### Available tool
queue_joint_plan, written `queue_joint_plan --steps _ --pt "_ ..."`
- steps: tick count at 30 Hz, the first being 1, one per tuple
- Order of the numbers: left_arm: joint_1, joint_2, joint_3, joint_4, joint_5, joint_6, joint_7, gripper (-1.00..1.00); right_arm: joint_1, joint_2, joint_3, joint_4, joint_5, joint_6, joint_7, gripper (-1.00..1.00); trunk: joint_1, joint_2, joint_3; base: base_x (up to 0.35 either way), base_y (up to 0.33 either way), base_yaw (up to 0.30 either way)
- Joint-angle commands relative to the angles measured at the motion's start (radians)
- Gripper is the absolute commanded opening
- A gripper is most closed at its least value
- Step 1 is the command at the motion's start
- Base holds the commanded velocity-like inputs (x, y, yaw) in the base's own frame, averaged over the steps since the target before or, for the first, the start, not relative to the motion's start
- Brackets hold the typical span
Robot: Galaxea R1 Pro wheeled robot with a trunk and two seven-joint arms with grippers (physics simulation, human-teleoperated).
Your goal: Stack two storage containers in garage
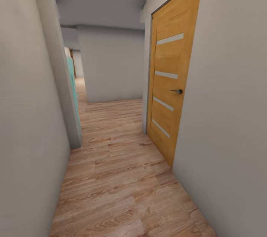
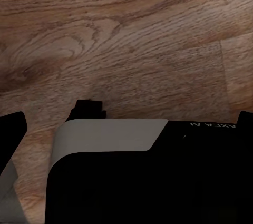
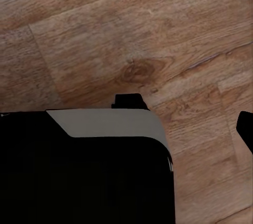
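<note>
The two storage containers are out of view, and so are the living room and the garage. I am in a narrow corridor with light wood plank flooring (image 1: 122, 177). In the left wrist view my left gripper (image 2: 126, 124) hangs over the planks, its dark fingertips (image 2: 11, 129) far apart at the picture's two sides, holding nothing. My right gripper (image 3: 126, 124) shows one dark fingertip (image 3: 245, 129) at the far side, again over bare planks and holding nothing. My own black and grey body (image 2: 116, 145) lies beneath both wrist cameras.
An orange wood door (image 1: 168, 88) with a dark handle (image 1: 178, 91) stands shut in the right wall (image 1: 230, 118). The left wall (image 1: 26, 118) ends at a corner with a teal door edge (image 1: 73, 92). A grey wall (image 1: 111, 62) closes the corridor ahead, with openings on both sides.
</note>
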Motion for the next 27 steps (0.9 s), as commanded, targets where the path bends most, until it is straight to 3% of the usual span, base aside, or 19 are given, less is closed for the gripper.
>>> queue_joint_plan --steps 1,10,21,27 --pt "-0.001 0.000 -0.003 0.000 0.010 0.000 0.000 1.00 -0.001 0.001 0.008 0.003 -0.009 -0.006 0.000 1.00 0.000 -0.001 -0.001 0.000 0.000 0.271" --pt "-0.001 -0.001 -0.003 0.000 0.010 0.000 0.002 1.00 -0.001 0.000 0.008 0.002 -0.010 -0.006 0.000 1.00 0.000 -0.001 -0.001 0.000 0.000 0.218" --pt "-0.001 -0.003 -0.003 0.000 0.010 0.000 0.004 1.00 -0.001 -0.020 0.009 0.002 -0.008 -0.006 0.000 1.00 0.000 -0.001 -0.001 0.006 0.000 0.009" --pt "-0.001 -0.001 -0.003 0.000 0.010 0.002 0.001 1.00 -0.001 -0.021 0.009 0.002 -0.008 -0.006 0.000 1.00 0.000 -0.001 -0.001 0.230 0.000 0.000"
